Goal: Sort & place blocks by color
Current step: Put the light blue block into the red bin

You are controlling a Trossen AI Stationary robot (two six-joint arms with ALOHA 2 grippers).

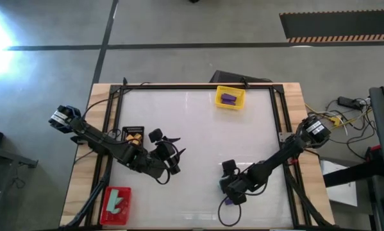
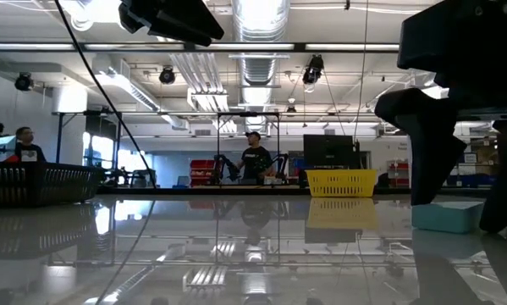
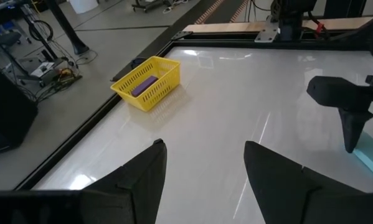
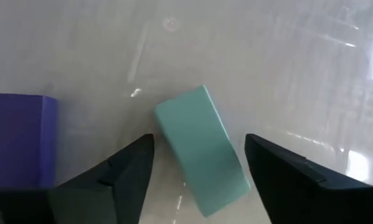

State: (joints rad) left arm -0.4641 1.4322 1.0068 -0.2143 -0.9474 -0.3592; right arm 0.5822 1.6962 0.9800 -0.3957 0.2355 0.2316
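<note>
Right hand (image 4: pixel 198 168) apart, straddling teal bar (image 4: pixel 202 149) beside purple bar (image 4: pixel 18 140); next: close, carry to red tray (image 1: pixel 115 205). Left hand (image 3: pixel 202 168) apart, idle.

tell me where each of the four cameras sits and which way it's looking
High: above the table, straight down; both arms show.
Low: table height, level toward the room; the right gripper hangs near a teal block.
Left wrist: past the open left gripper toward the yellow tray.
Right wrist: down between the open right gripper's fingers.
Shared: the low and right wrist views both show the teal block.
</note>
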